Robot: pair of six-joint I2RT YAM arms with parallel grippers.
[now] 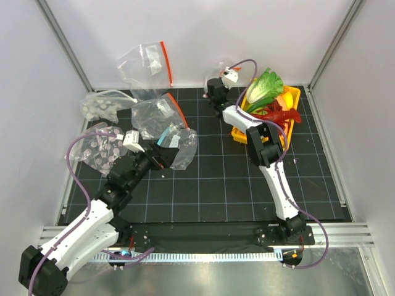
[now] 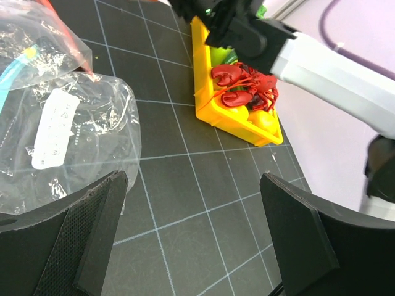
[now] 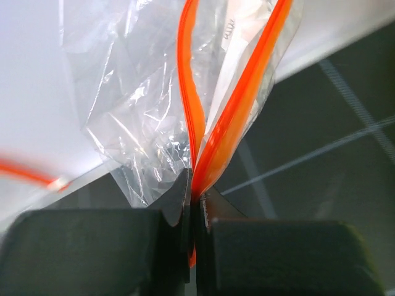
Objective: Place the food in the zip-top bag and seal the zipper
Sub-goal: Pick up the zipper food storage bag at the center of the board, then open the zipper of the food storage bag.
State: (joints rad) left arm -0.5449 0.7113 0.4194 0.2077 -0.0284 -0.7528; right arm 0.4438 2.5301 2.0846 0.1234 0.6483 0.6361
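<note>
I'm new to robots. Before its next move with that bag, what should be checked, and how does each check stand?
1. Right pincer shut on the zipper: ok.
2. Zip-top bag mouth open, strips parted above the grip: ok.
3. Left pincer open and empty: ok.
4. Lettuce inside the bag: not ok; it lies in the yellow tray.
5. Bag free of holes: cannot tell.
</note>
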